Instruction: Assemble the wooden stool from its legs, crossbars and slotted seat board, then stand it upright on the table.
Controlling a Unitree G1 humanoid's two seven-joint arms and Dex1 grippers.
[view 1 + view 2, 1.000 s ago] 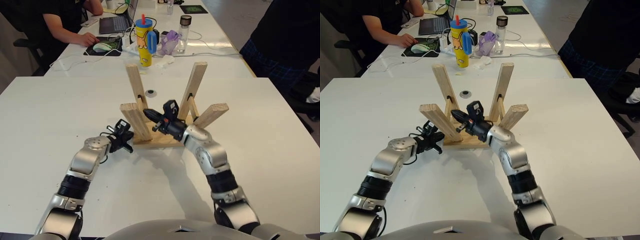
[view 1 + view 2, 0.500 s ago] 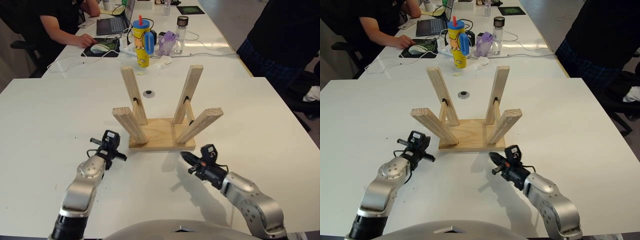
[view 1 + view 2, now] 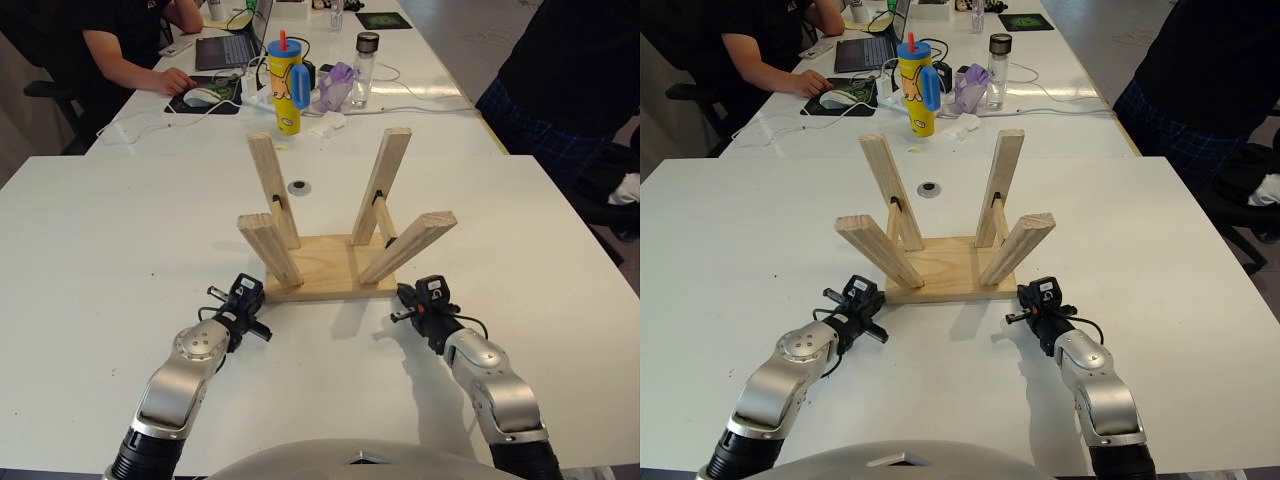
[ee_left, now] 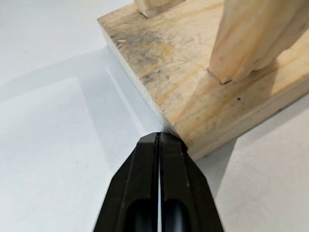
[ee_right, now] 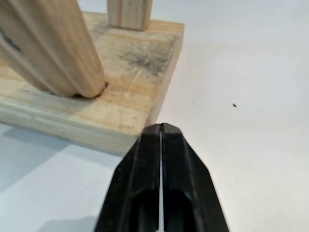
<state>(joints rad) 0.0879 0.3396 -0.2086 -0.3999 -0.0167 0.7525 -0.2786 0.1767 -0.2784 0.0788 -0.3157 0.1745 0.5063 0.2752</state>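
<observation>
Pale wood, fully joined: the stool (image 3: 330,235) sits upside down in the middle of the white worktop (image 3: 120,230), seat board (image 3: 322,275) flat and four splayed legs (image 3: 388,185) pointing up. A second ago the right arm was reaching in among the legs. Both arms then drew back to just in front of the board. The left claw (image 4: 159,142) is clenched at the board's near-left corner and the right claw (image 5: 161,137) is clenched at its near-right corner, neither holding anything. Assembly looks finished, so what remains is probably to tip the stool over onto its legs.
</observation>
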